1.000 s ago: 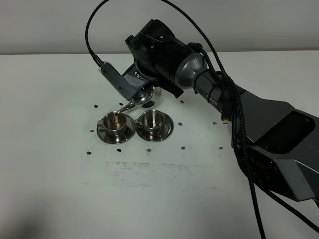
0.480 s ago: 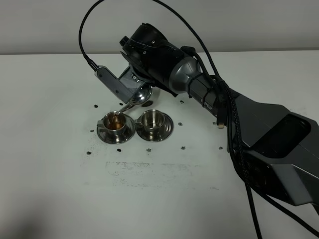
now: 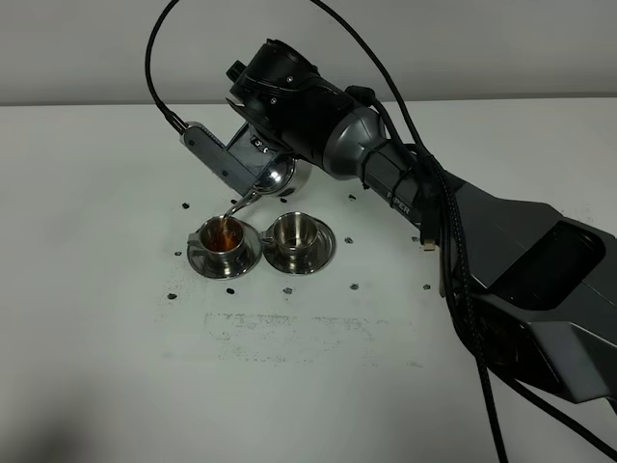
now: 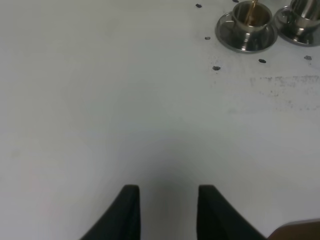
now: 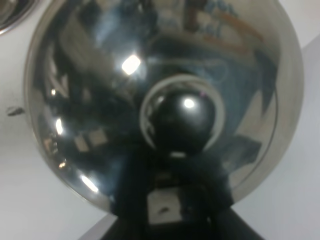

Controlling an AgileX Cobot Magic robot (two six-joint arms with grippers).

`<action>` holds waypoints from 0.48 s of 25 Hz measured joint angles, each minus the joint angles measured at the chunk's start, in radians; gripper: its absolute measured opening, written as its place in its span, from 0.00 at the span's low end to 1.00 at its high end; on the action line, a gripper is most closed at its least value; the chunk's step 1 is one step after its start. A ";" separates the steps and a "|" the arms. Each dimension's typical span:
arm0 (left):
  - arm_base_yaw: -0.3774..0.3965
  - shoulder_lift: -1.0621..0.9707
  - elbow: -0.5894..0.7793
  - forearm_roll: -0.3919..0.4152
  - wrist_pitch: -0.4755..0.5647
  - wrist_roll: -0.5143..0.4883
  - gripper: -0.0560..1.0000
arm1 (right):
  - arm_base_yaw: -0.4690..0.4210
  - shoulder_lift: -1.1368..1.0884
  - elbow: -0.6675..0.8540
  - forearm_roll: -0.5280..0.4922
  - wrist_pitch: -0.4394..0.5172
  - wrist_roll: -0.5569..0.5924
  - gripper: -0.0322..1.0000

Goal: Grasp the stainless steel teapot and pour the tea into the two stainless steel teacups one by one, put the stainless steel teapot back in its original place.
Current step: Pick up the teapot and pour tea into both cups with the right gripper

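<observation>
The stainless steel teapot hangs tilted over the left of the two stainless steel teacups, its thin spout pointing down. My right gripper is shut on its handle. A thin stream of tea falls into this cup, which holds reddish-brown liquid. The other teacup stands on its saucer just to the right. The right wrist view is filled by the teapot's domed lid and dark knob. My left gripper hovers open and empty over bare table, well away from the cups. The original place is hidden.
Small black marks dot the white table around the saucers. The right arm's thick black body and cables stretch across the right side of the table. A shiny steel rim shows beside the teapot in the right wrist view.
The right gripper has lifted and tipped the teapot further toward the left cup. The tea in that cup has risen and looks darker. The left gripper has stayed where it was.
</observation>
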 joint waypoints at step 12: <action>0.000 0.000 0.000 0.000 0.000 0.000 0.33 | 0.005 0.000 0.000 -0.047 -0.003 -0.001 0.23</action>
